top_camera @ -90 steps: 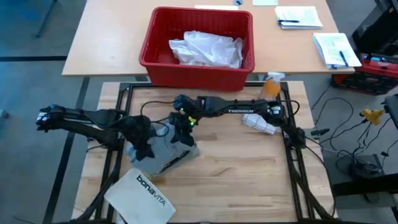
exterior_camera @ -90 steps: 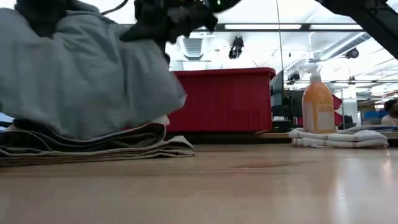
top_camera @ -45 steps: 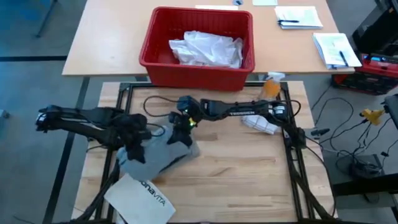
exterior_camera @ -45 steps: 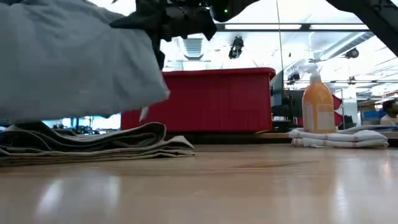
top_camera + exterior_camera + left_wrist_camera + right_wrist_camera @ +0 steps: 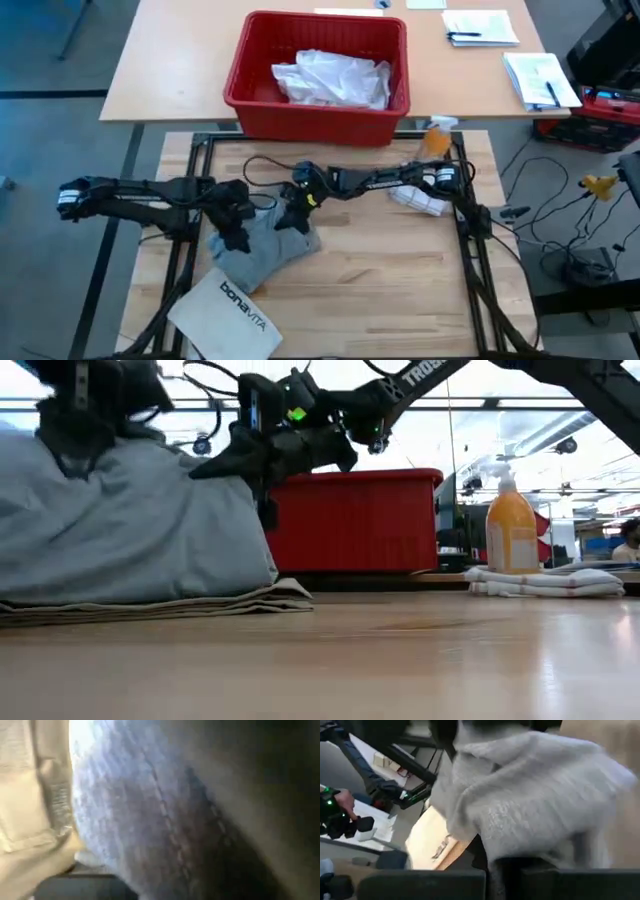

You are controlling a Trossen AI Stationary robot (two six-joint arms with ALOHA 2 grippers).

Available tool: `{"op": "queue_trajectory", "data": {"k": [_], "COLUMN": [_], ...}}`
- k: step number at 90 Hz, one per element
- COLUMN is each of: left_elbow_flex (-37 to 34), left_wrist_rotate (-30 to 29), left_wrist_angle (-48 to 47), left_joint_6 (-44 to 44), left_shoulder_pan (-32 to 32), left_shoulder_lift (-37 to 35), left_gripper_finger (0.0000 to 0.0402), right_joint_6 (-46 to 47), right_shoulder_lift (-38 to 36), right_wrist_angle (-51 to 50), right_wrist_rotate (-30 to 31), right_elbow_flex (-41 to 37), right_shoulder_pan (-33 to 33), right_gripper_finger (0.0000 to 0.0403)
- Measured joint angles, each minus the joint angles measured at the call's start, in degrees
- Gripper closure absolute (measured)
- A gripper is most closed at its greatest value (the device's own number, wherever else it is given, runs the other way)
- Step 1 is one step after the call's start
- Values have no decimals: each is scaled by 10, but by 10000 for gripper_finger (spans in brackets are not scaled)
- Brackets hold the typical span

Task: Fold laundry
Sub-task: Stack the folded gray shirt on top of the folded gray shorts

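At the near edge of the wooden surface [image 5: 380, 270] lay one stiff white bag [image 5: 225, 318] printed "bonavita". Just beyond it one grey T-shirt [image 5: 262, 243] sat heaped on one folded khaki-tan piece [image 5: 150, 603], whose layered edge showed beneath it in the low view. Two grippers met the shirt from either side: the left gripper [image 5: 235, 238] pinched the cloth at its left edge, and the right gripper [image 5: 292, 218] pinched it at the upper right, the grey fabric bunched between each pair of fingers. Farther back on the right lay one small folded white cloth [image 5: 416, 198], and beside it stood one orange spray bottle [image 5: 513, 528]. Beyond the surface, on a second table [image 5: 170, 60], stood one red bin [image 5: 318, 112] holding some crumpled white plastic [image 5: 331, 78]. Two stacks of papers [image 5: 480, 27] lay farther right.
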Motion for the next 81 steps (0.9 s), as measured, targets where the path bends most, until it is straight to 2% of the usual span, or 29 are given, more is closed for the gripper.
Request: {"op": "queue_trajectory", "data": {"k": [13,29,43,50,57,64,81], "left_elbow_flex": [-30,-33,-7,-4,-4,-4,-4], "left_wrist_rotate": [5,10,-17,-36,-53,-65,-64], "left_wrist_angle": [-1,-3,-14,-12,-7,-10,-25], "left_joint_6": [65,166,248,259,255,230,211], "left_shoulder_pan": [29,71,105,119,129,129,129], "left_shoulder_lift": [16,45,77,98,120,144,180], "left_gripper_finger": [391,391,391,391,388,364,294], "right_joint_6": [-47,-95,-112,-138,-154,-157,-195], "right_shoulder_lift": [10,41,56,56,57,56,50], "right_wrist_angle": [-2,1,2,0,-1,-12,-65], "right_wrist_rotate": [3,-14,-11,-3,16,17,8], "right_elbow_flex": [-5,1,10,10,9,8,8], "right_shoulder_pan": [-21,-43,-44,-45,-44,-48,-61], "right_gripper_finger": [403,403,392,381,364,340,245]}}
